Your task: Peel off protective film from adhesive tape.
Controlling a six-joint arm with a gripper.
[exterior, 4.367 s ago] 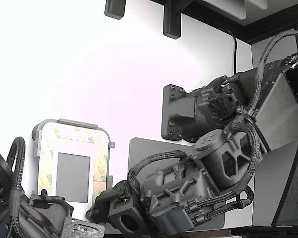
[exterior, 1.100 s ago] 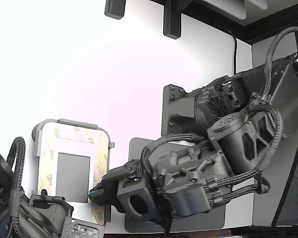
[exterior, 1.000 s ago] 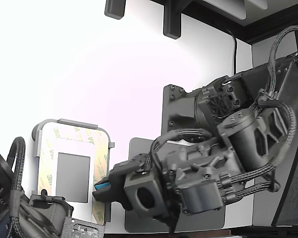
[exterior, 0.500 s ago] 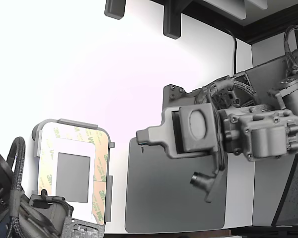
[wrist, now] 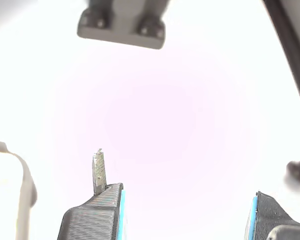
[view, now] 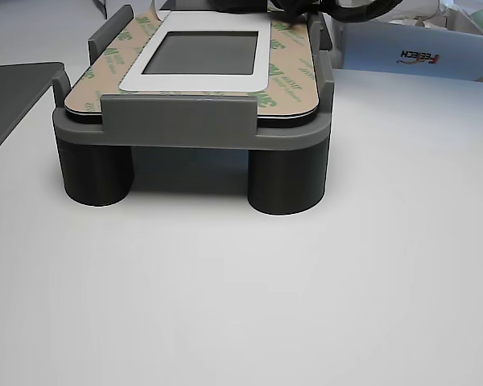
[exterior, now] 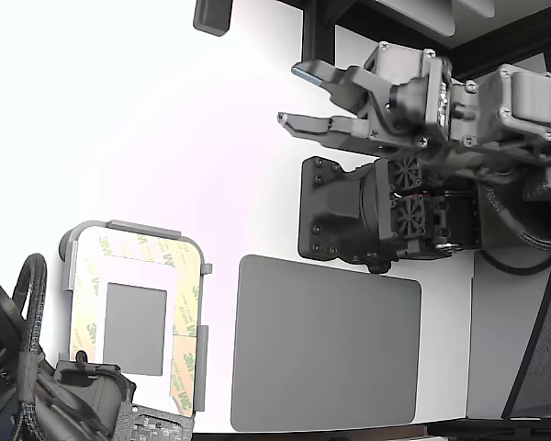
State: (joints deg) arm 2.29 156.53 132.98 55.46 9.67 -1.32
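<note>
One small metal blade stood up from the tip of one finger in the wrist view, stuck there by its lower end while its upper end pointed free into the air. The jaws were wide apart, and the other finger was far from the blade, so nothing was pinched between them. Under them the wrist view showed mostly the bright white desk.

In the other view, near the camera, the grey holder frame stood on two round legs on the desk, and the adhesive tape lay flat on top of it as a tan border with green "3M" print around a small grey rectangle. A white band ran between the rectangle and the tan border.

In the exterior view the holder sat at the lower part of the exterior view's left, with the tape still covered by liner along its sides. The dark grey mat lay just beside it, toward the exterior view's right. Farther up, the gripper was raised near the top of the picture, well apart from the holder and the tape, with its two fingers spread and pointing to the exterior view's left. Behind it was the arm's dark base block.
</note>
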